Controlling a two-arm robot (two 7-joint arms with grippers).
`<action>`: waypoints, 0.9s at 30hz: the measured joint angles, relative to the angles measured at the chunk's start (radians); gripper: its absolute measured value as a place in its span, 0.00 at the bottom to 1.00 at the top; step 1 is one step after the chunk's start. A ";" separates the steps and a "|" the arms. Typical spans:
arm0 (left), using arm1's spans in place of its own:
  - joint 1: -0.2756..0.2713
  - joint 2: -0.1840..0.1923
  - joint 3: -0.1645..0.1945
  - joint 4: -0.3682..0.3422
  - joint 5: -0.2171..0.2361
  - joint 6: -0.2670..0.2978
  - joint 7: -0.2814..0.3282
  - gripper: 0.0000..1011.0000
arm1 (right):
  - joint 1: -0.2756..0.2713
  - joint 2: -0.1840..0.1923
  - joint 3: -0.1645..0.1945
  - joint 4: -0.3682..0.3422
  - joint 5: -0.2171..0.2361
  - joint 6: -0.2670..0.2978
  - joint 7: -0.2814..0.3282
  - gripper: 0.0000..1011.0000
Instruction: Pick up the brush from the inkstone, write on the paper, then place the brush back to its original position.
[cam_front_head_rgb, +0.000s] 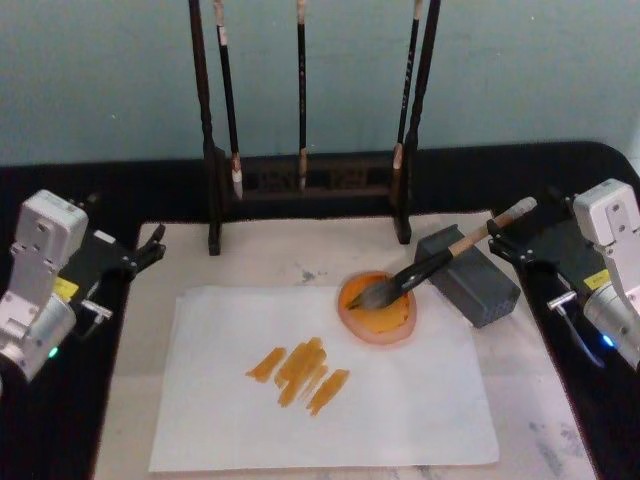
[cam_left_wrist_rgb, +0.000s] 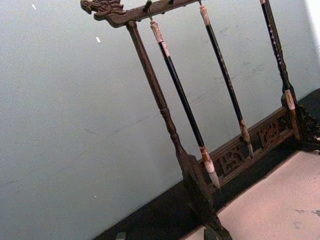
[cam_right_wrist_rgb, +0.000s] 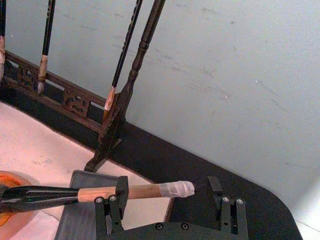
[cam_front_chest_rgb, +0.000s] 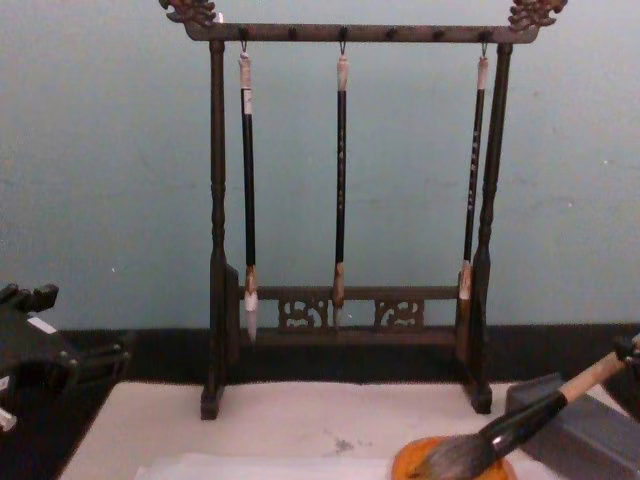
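Step in hand, by judgement: the last one, brush back at rest. Orange strokes (cam_front_head_rgb: 300, 372) already mark the paper (cam_front_head_rgb: 400, 410) near the bench's front edge.

The brush (cam_front_head_rgb: 440, 262) lies tilted, tuft in the orange inkstone (cam_front_head_rgb: 346, 312), handle propped on a grey block (cam_front_head_rgb: 480, 285) toward the right edge.

Right claw (cam_right_wrist_rgb: 167, 186) is released: jaws spread either side of the whitish end cap, no clear contact.

Left claw (cam_front_head_rgb: 150, 245) is parked at the left edge; it is open and empty.

Next move calls for a straight retreat off the handle end without nudging it.
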 joint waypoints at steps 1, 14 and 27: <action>0.000 0.000 0.000 0.000 0.000 0.000 0.000 1.00 | 0.000 0.000 0.000 0.000 0.000 0.000 0.000 0.99; 0.000 0.000 0.000 0.000 0.000 0.000 0.000 1.00 | 0.000 0.000 0.000 0.000 0.000 0.000 0.000 0.99; 0.000 0.000 0.000 0.000 0.000 0.000 0.000 1.00 | 0.000 0.000 0.000 0.000 0.000 0.000 0.000 0.99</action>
